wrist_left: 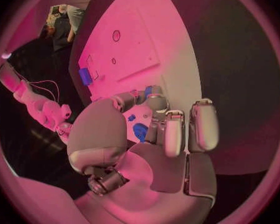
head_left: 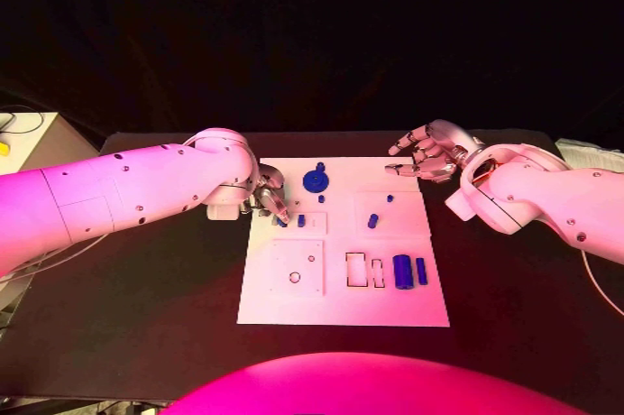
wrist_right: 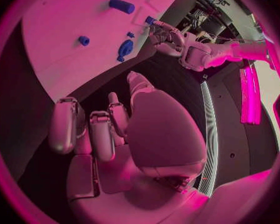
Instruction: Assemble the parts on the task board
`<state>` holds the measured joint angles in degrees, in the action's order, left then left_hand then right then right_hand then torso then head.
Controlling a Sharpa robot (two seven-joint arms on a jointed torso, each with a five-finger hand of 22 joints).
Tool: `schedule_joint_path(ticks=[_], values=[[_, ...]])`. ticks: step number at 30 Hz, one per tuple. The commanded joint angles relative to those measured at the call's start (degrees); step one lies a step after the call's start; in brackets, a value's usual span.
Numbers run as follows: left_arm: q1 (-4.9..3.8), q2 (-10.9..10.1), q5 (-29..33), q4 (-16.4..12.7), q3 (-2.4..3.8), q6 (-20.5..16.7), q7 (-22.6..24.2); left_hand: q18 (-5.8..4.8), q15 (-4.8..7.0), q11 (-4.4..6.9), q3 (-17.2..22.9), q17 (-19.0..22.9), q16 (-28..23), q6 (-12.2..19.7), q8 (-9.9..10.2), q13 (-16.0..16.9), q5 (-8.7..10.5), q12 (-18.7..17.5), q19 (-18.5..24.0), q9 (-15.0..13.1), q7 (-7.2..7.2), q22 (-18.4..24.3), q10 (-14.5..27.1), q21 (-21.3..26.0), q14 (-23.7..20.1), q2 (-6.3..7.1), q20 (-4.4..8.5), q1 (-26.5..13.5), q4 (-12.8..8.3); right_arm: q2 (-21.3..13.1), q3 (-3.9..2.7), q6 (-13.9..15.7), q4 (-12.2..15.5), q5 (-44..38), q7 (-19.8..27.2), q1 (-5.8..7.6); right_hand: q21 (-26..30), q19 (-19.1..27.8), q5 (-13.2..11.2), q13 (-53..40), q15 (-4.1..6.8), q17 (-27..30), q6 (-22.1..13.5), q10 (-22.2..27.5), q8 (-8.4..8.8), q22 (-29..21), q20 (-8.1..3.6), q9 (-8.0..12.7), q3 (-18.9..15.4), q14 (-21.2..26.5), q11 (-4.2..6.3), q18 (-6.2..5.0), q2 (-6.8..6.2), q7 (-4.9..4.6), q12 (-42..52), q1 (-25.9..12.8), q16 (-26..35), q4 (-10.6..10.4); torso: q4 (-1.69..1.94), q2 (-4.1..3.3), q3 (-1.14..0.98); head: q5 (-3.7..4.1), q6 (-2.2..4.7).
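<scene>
The left hand (head_left: 267, 198) pinches a small blue part (head_left: 281, 221) at the task board's (head_left: 344, 311) edge, likely seating it next; the right hand (head_left: 429, 153) hovers loosely spread, holding nothing.

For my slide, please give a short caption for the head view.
Left hand at the white task board's left edge beside small blue parts; right hand open above the far right corner.

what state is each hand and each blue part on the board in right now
left hand: fingers curled over the task board, at a small blue part; grip unclear
right hand: fingers spread, holds nothing
round blue part: on board, untouched
blue cylinder: lying on board
slim blue part: lying beside it
</scene>
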<state>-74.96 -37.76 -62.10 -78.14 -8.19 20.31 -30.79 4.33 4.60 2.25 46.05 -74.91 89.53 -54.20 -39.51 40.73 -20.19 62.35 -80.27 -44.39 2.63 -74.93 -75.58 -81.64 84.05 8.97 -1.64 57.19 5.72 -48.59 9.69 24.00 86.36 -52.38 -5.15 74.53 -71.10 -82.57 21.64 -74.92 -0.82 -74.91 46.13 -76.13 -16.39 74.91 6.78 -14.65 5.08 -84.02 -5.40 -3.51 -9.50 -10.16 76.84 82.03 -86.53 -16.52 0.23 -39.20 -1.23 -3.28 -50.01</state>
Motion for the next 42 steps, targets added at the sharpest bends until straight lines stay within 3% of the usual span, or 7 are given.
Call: schedule_joint_path(ticks=[1,20,35,42], values=[[0.71,0.12,-0.98,-0.64,-0.33,-0.22,-0.13,-0.82,0.54,0.04,8.88,-14.66,0.24,-0.88,-0.21,0.05,0.26,-0.29,-0.31,0.2,-0.76,-1.36,-0.39,-0.28,5.83,-1.04,0.27,0.2,-9.08,-0.02,0.0,-0.8,0.03,-0.21,0.68,-0.05,0.28,0.04,0.28,-1.06,0.05,-7.81,-0.46,0.12,-0.04,2.25,-0.29,0.05,0.22,-3.77,0.15,-0.66,-0.13,-0.01,0.25,-0.46,0.31,-0.03,0.01,0.0,0.01,0.09,0.01],[0.96,-0.03,-2.07,-1.57,-0.32,-2.83,0.03,-0.84,0.6,0.18,7.52,-14.95,0.39,-1.44,-0.42,0.12,0.62,-0.53,-0.34,1.25,-0.99,-1.39,-0.87,-0.23,5.91,-1.38,0.3,-1.84,-8.36,0.04,0.0,-0.81,-0.03,-0.21,0.77,-0.19,0.28,0.04,0.28,-1.06,0.05,-7.81,-0.46,0.12,-0.04,2.25,-0.29,0.05,0.22,-3.77,0.15,-0.66,-0.13,-0.01,0.25,-0.46,0.31,-0.03,-0.02,0.0,-0.02,0.14,0.01],[0.98,-0.07,-1.72,-1.66,-0.32,-2.86,0.14,-0.88,0.84,0.52,1.7,-15.09,0.47,-1.61,-0.99,0.68,1.18,-0.63,-0.47,3.22,-1.55,-1.48,-1.2,-0.1,5.95,1.23,0.43,-5.61,-5.9,-0.05,0.0,-0.77,0.0,-0.21,0.77,-0.21,0.28,0.04,0.28,-1.06,0.05,-7.81,-0.46,0.12,-0.04,2.25,-0.29,0.05,0.22,-3.77,0.15,-0.66,-0.13,-0.01,0.25,-0.46,0.31,-0.03,0.0,0.0,-0.02,0.3,0.01],[0.98,-0.13,-1.68,-1.58,-0.32,-2.72,0.16,-0.88,0.86,0.54,1.09,-15.09,0.47,-1.69,-1.03,0.68,1.27,-0.67,-0.48,3.45,-1.59,-1.48,-1.19,-0.08,5.95,1.38,0.44,-5.88,-5.52,-0.08,0.0,-0.75,0.03,-0.21,0.77,-0.21,0.28,0.04,0.28,-1.06,0.05,-7.81,-0.46,0.12,-0.04,2.25,-0.29,0.05,0.22,-3.77,0.15,-0.66,-0.13,-0.01,0.25,-0.46,0.31,-0.03,0.0,0.0,0.02,0.34,0.01]])
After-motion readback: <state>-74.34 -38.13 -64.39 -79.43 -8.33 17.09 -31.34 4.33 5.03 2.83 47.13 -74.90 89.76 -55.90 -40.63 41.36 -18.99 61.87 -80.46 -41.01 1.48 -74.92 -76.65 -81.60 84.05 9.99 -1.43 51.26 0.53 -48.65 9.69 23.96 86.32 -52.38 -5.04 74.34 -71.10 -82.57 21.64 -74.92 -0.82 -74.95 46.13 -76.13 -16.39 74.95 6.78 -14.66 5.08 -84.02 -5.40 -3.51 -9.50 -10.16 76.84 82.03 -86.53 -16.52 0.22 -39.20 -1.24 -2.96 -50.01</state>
